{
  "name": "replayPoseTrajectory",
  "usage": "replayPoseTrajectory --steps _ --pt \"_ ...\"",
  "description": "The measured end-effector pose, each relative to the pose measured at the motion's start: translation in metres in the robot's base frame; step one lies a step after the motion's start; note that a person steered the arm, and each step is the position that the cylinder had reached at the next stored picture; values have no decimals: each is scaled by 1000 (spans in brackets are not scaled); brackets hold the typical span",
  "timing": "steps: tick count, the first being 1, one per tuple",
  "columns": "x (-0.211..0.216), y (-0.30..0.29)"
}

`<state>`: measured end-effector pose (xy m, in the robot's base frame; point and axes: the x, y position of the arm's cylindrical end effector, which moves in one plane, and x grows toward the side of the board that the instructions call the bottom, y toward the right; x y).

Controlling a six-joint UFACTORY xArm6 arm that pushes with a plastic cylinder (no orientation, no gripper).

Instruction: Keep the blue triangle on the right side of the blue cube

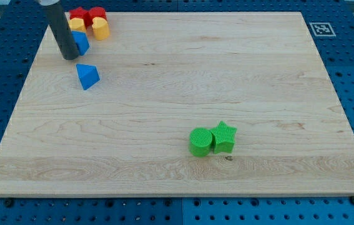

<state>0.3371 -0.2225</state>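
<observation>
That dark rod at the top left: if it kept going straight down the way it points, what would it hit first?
My tip already sits at the wooden board, so that comes first. The blue cube is right beside it, probably touching.

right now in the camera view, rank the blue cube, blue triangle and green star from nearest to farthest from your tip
1. Blue cube: touching my tip, on its right.
2. Blue triangle: just below and right of the tip.
3. Green star: far off, lower right, beside the green cylinder.

Blue triangle (pixel 87 76) just below blue cube (pixel 82 42) at view's top left, green cylinder (pixel 200 141) touching green star (pixel 225 136)
</observation>
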Motion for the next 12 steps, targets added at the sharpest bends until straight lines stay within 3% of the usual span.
replayPoseTrajectory --steps 3,7,12 --pt "-12 9" --pt "106 -8" --pt "186 -6"
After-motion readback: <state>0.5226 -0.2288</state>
